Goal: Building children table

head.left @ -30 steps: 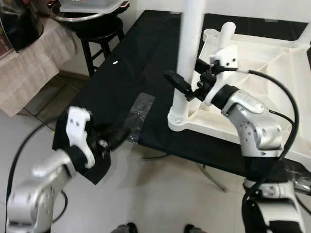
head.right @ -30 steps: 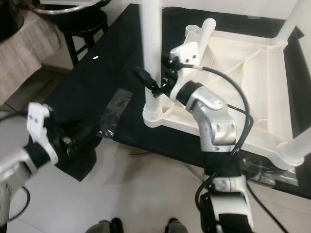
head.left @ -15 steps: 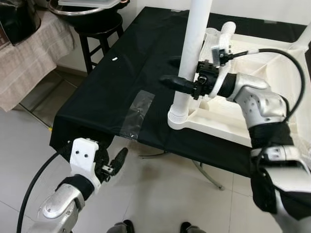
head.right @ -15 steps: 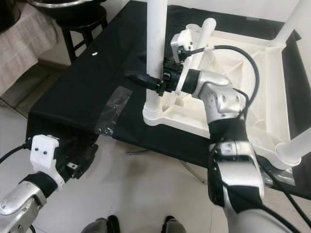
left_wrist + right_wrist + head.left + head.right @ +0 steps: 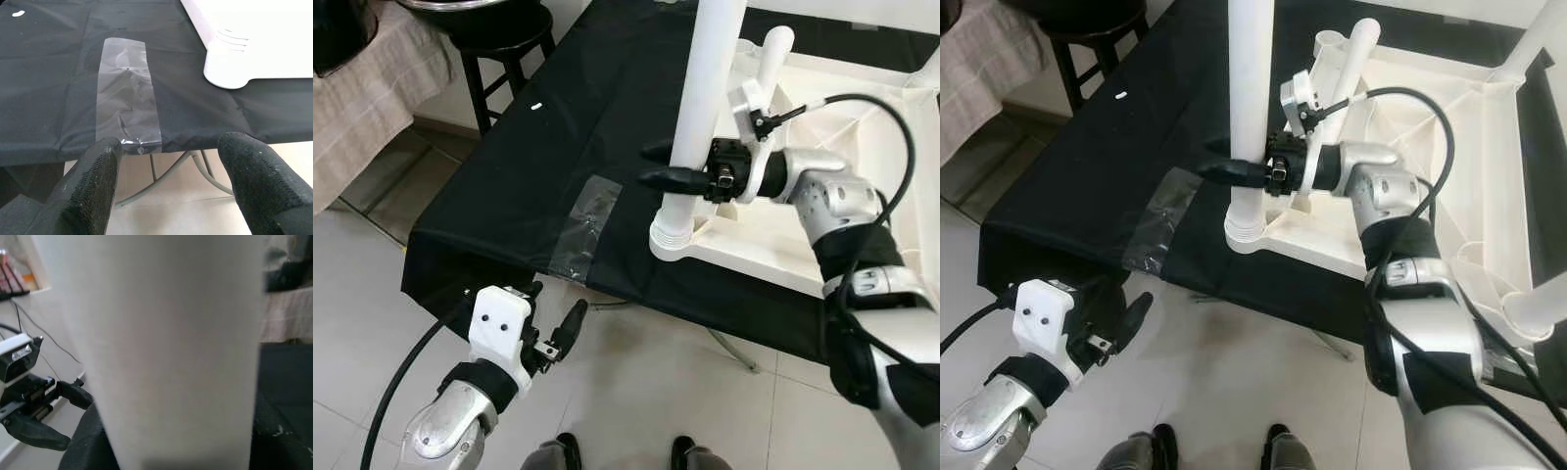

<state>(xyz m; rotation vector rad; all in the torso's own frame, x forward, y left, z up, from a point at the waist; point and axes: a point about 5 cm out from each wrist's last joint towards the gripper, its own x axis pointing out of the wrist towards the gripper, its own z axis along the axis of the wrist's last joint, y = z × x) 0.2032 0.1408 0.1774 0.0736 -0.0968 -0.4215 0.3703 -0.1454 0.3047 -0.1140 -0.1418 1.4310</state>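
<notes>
An upside-down white children's table [image 5: 847, 122] lies on a table covered in black cloth [image 5: 578, 137]. One white leg [image 5: 705, 88] stands upright in the near corner socket [image 5: 673, 238]. My right gripper [image 5: 652, 166] is shut on this leg just above the socket, one finger in front and one behind; the leg [image 5: 171, 347] is very close in the right wrist view. A loose leg [image 5: 770, 61] lies on the underside. My left gripper [image 5: 556, 307] hangs open in front of the cloth's near edge with nothing between its fingers [image 5: 98, 171].
A clear plastic strip [image 5: 127, 98] is stuck to the cloth near its front edge. A black stool [image 5: 504, 39] and a cloth-draped surface [image 5: 372, 88] stand at the far left. Tiled floor [image 5: 705, 411] lies below, with my feet [image 5: 558, 455] at the bottom edge.
My left gripper has come down a little in front of the cloth's front edge, by the plastic strip. My right gripper has turned level around the leg. The camera has shifted.
</notes>
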